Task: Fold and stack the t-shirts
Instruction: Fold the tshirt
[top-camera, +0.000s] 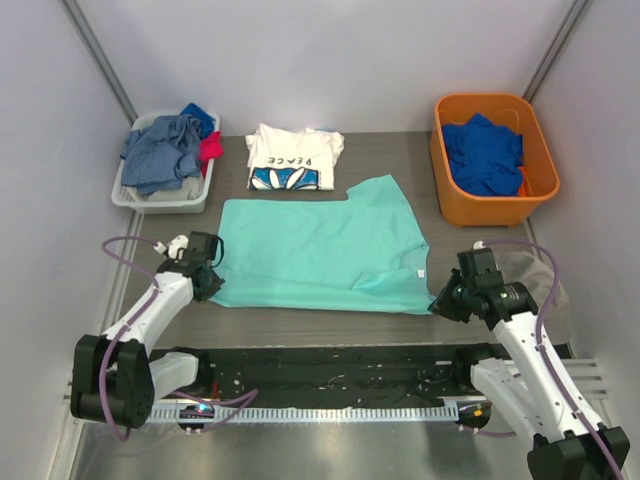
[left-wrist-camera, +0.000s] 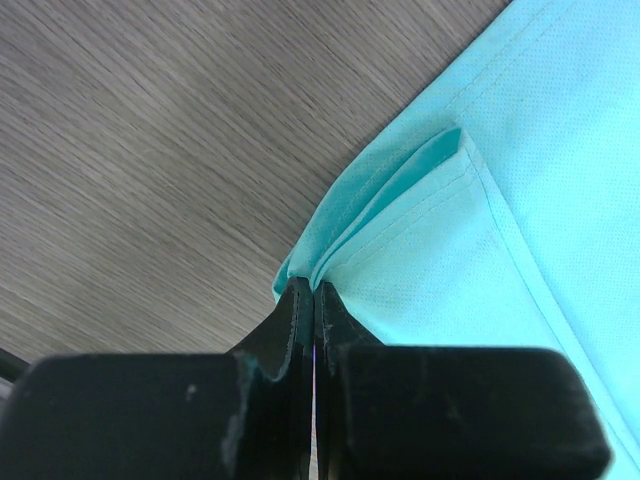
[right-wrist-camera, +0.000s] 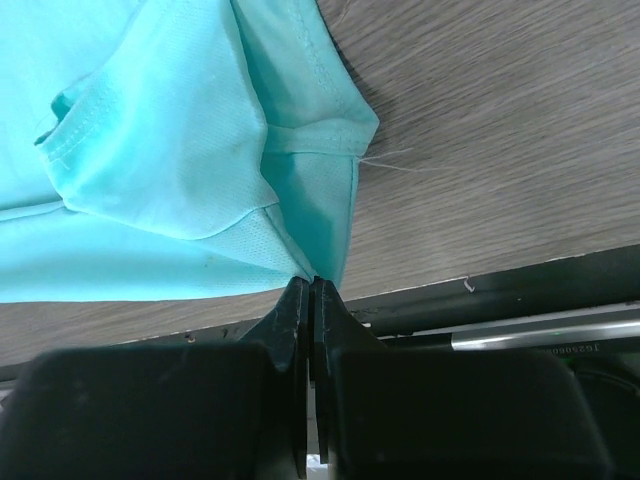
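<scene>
At centre of top view: mint-teal t-shirt (top-camera: 320, 250) flat, long axis left-right. Left gripper (top-camera: 210, 284) clamped on lower-left corner, right gripper (top-camera: 438, 303) on lower-right corner. Shirt body runs toward upper frame, toward folded white t-shirt (top-camera: 293, 160). Fold likely goes that way.

left wrist view: mint-teal t-shirt (left-wrist-camera: 520, 200) runs off top and right edges; right wrist view, off top and left. red cloth (top-camera: 211, 149) in grey bin (top-camera: 160, 206) mostly buried under denim-like clothes (top-camera: 160, 150).

Two t-shirts — mint-teal t-shirt (top-camera: 320, 250), white t-shirt (top-camera: 293, 158) — two containers, orange bin (top-camera: 438, 160), grey basket (top-camera: 160, 205)
</scene>
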